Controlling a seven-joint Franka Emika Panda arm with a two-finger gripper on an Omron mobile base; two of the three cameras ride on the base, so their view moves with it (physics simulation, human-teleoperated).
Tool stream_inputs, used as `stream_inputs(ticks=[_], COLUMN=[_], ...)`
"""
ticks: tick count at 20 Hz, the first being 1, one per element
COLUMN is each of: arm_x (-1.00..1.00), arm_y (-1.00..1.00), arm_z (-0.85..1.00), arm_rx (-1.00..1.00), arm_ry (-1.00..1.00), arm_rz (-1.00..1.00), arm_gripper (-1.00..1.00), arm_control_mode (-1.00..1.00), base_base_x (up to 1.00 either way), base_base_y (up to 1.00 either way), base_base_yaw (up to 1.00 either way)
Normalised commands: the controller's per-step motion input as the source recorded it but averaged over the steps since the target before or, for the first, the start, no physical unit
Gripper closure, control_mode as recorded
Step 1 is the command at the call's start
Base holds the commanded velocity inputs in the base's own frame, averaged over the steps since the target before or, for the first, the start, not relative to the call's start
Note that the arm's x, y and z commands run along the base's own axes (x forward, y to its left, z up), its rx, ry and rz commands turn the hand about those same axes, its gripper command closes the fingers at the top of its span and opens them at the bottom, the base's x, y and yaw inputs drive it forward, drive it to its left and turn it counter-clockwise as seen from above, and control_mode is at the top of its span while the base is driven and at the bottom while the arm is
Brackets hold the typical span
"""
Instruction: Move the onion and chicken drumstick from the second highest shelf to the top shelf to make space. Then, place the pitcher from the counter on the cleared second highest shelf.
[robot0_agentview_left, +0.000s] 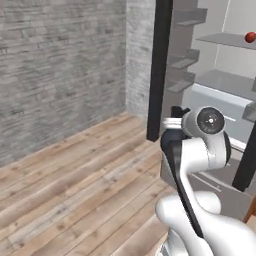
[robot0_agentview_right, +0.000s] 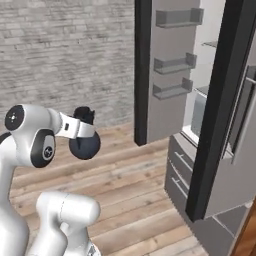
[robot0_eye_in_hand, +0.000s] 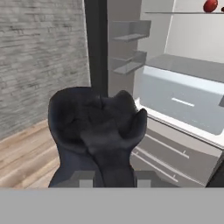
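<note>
- Your gripper is closed on the pitcher. In the right base view the dark jug hangs at the end of the forearm, over the wooden floor.
- In the hand view the pitcher sits right against the camera with its flared rim toward the fridge. I cannot tell where the fingers pinch it.
- The onion rests on the top shelf, near that shelf's middle. A dark speck sits just beside it at the hand view's right edge; whether that is the drumstick cannot be told.
- The second shelf, the grey slab below, looks bare along its front edge, so I judge the clearing done and the pitcher placement in hand.
- Key relation: the second shelf lies ahead of the pitcher, up and to the right in the hand view, past the open door with its bins.
- You need to carry the pitcher forward and up, clear of the door edge, keeping it under the top shelf.
</note>
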Motion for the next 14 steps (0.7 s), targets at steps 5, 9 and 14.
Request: stream_inputs(ticks=[5, 9, 14], arm_x=[0.00, 0.00, 0.00], arm_y=[0.00, 0.00, 0.00], arm_z=[0.00, 0.00, 0.00], arm_rx=[0.00, 0.00, 0.00], arm_ry=[0.00, 0.00, 0.00], arm_rz=[0.00, 0.00, 0.00], arm_gripper=[1.00, 1.00, 1.00], arm_control_mode=[1.00, 1.00, 1.00], base_base_x=[0.63, 0.65, 0.72], base_base_y=[0.14, 0.06, 0.11], base_base_yaw=[-0.47, -0.49, -0.45])
